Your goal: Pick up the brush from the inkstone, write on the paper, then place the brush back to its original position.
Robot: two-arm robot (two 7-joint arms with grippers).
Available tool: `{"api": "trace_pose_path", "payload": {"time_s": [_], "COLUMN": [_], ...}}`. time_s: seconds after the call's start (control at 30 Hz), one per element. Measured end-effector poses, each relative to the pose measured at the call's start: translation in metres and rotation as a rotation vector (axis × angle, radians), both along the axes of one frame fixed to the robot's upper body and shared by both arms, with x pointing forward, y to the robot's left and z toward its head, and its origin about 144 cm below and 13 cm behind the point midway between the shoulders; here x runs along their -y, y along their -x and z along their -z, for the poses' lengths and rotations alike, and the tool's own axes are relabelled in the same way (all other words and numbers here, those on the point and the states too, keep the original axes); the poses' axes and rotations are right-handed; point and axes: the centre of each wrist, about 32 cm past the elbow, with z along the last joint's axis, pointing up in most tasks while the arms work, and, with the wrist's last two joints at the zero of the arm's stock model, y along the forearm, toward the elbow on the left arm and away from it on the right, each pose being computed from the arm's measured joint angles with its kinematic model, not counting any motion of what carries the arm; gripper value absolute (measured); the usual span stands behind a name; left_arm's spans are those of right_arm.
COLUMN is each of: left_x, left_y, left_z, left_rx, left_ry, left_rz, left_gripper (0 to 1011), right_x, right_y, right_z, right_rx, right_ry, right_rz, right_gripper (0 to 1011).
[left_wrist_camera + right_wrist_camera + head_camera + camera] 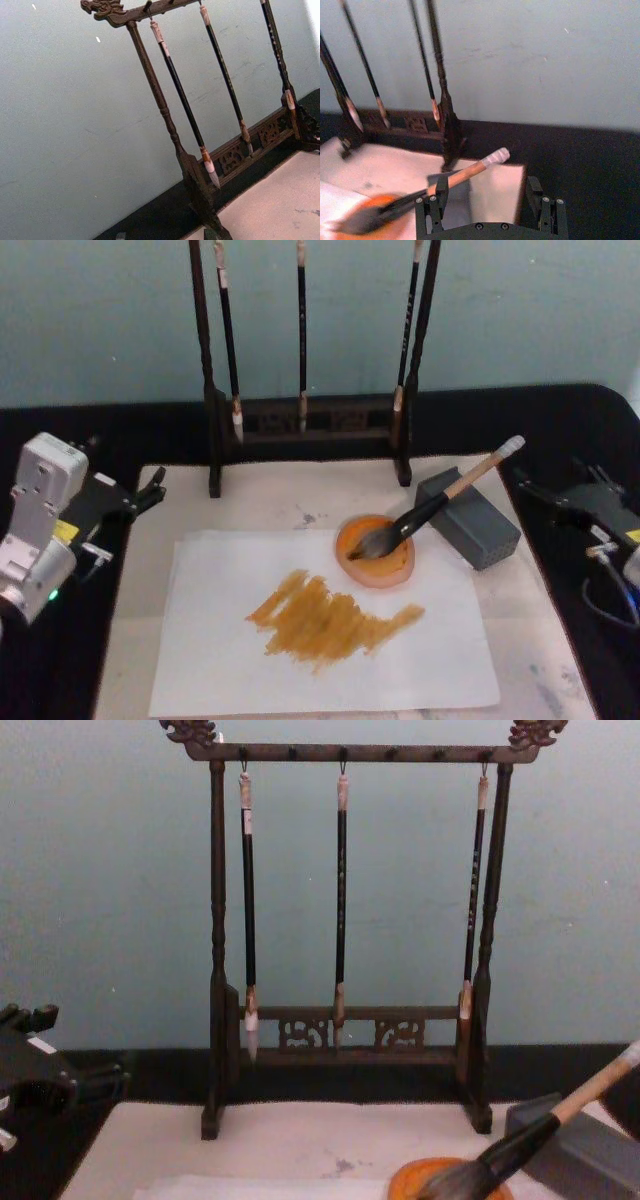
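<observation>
Paper (250, 660) is already inked & the brush (440, 502) lies head in the inkstone (380, 580), handle on the grey block (485, 530). Next, prob. bring the right gripper (486, 186) in to the handle & close on it to pick up the brush. Its jaws are spread & empty, handle tip just ahead of them, not touching. Left gripper (150, 490) is parked well apart.

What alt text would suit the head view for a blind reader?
A thick brush lies with its bristles in an orange dish and its handle propped on a grey block, beside paper bearing orange-brown strokes. A rack of three thin brushes stands behind; the left gripper and right gripper wait at either side.
</observation>
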Motion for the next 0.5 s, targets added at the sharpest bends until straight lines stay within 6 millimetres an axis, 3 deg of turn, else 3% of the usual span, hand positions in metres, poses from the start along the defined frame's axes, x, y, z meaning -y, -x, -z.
{"api": "trace_pose_path", "payload": {"time_s": [0.27,0.5], "left_x": [0.000,0.000], "left_y": [0.000,0.000], "left_z": [0.000,0.000], "left_rx": [0.000,0.000], "left_ry": [0.000,0.000], "left_rz": [0.000,0.000], "left_gripper": [1010,1010], "right_x": [0.014,0.010], "right_y": [0.016,0.013], "right_z": [0.002,0.014], "right_rx": [-0.141,-0.232], "right_ry": [-0.378,-0.608], "right_rz": [0.011,0.004], "right_gripper": [1000,1000]}}
